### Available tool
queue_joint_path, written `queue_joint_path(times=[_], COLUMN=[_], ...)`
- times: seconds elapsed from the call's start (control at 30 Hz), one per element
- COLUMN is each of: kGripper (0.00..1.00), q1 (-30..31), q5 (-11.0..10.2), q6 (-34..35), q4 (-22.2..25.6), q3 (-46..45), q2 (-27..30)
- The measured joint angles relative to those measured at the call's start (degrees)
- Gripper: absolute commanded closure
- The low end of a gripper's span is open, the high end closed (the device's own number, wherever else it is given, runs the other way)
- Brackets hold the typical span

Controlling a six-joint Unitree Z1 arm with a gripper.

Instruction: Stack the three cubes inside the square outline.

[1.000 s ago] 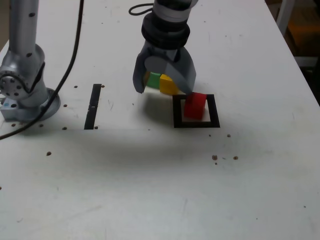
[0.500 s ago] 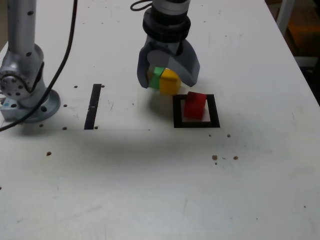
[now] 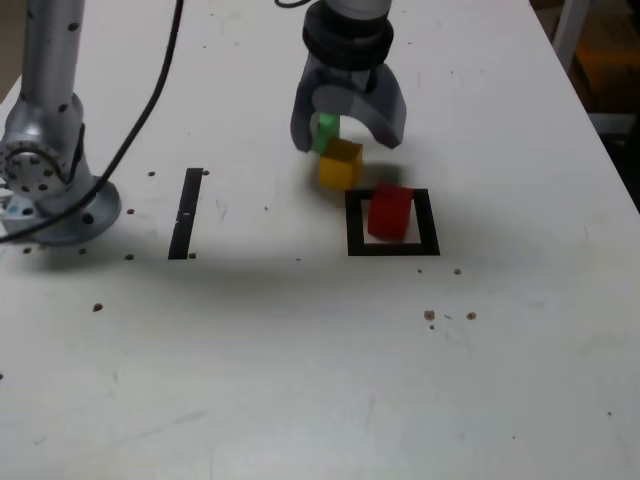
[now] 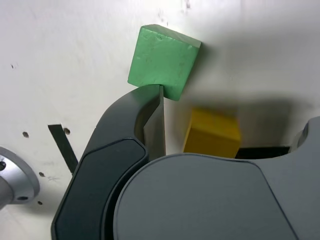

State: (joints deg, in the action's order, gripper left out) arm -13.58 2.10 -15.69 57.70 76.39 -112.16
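— Where are the cubes sitting?

— The red cube [image 3: 389, 211] is standing inside the outline [image 3: 392, 247], on its white centre. The yellow cube [image 3: 340, 164] is lying on the bench [image 3: 300, 360] just outside the outline's far corner, on the exterior view's left. The green cube [image 3: 324, 132] is just beyond the yellow one, farther from the outline.

— And the pincer?

— The pincer [image 3: 349, 118] is hanging spread wide over the green and yellow cubes, grasping nothing. In the wrist view one finger [image 4: 145, 107] is touching the green cube's [image 4: 162, 61] near edge, with the yellow cube [image 4: 212, 132] sitting beside it, and a bit of the outline [image 4: 262, 151] is showing past the yellow one.

— Anything else on the bench?

— A straight black strip [image 3: 186, 212] is lying well apart from the outline, toward the exterior view's left, and the arm's grey base [image 3: 45, 180] is standing farther left again. Small dark specks are dotting the surface around them.
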Motion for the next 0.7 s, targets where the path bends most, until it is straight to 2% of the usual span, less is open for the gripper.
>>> queue_joint_path(times=[0.07, 0.2, 0.37, 0.47, 0.6, 0.7], kGripper=[0.0, 0.0, 0.0, 0.0, 0.0, 0.0], q1=[-2.14, -1.93, 1.09, 3.26, 7.66, 9.69], q5=[-1.29, -2.09, -2.31, -2.37, -4.54, -5.35], q6=[-0.5, -0.5, 1.33, 3.01, 8.1, 10.62], q4=[-0.26, 1.82, 8.16, 11.55, 12.49, 12.49], q3=[1.05, 1.15, 0.9, 0.09, -2.43, -3.22], q2=[-0.38, 1.78, 8.84, 10.58, 12.53, 12.83])
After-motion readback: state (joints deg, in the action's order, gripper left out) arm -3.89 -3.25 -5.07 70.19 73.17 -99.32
